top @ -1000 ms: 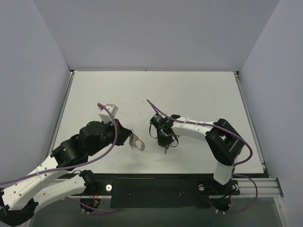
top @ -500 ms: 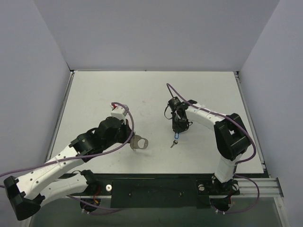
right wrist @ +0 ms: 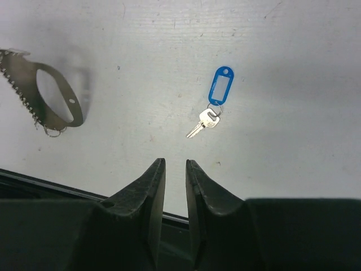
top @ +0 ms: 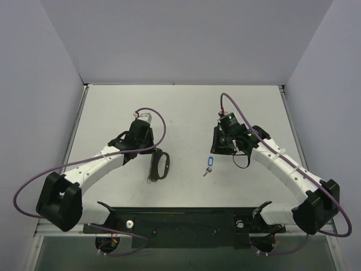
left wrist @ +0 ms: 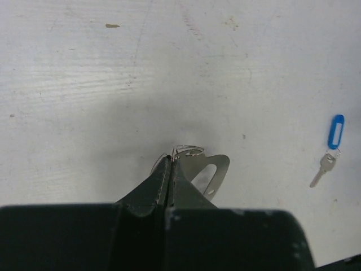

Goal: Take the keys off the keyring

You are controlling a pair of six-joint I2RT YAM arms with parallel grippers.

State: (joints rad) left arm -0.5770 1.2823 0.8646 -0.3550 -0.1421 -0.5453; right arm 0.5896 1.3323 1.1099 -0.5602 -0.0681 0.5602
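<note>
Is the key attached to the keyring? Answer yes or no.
No: the key lies well apart from the keyring, with nothing joining them.

Key (top: 207, 170) lies on table (top: 186, 107), centre-right, w/ its tag (top: 210, 161) joined at the far end and the blade pointing near-left. Keyring (top: 162, 165) sits well left of key, apart from it, near table centre. Chain (top: 151, 169) runs along keyring's left side. L gripper (top: 150, 153) is at keyring's far-left end, fingers pressed together on its edge. R gripper (top: 219, 148) is just behind and right of key, above table, touching nothing, w/ a narrow gap btw fingers. Both arm bases at near table edge.
</note>
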